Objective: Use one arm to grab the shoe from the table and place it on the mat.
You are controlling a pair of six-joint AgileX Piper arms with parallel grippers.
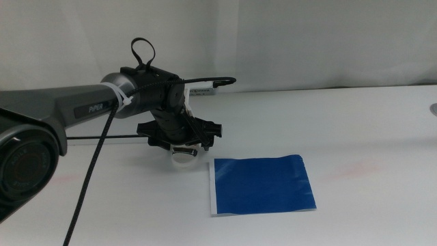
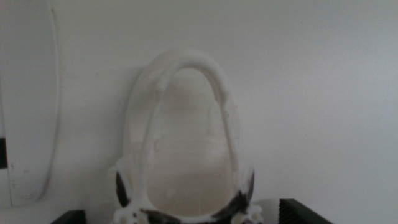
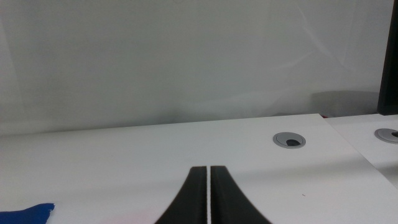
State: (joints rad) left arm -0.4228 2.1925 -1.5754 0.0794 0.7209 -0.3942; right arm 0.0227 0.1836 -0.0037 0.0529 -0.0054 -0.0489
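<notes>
White sandal (image 2: 186, 143) sits on the bench (image 1: 355, 130) under the left claw (image 1: 183, 152), just beside the blue mat's (image 1: 263, 186) corner; mat lies flat.

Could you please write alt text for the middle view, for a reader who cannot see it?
The left arm reaches in over a white table, its gripper down on the shoe. A blue mat lies just beside the shoe.

Your left gripper (image 1: 183, 152) low over the shoe (image 1: 184, 158), just beside the mat (image 1: 261, 184), bare table (image 1: 355, 130) all round the mat, nothing standing between shoe and mat
</notes>
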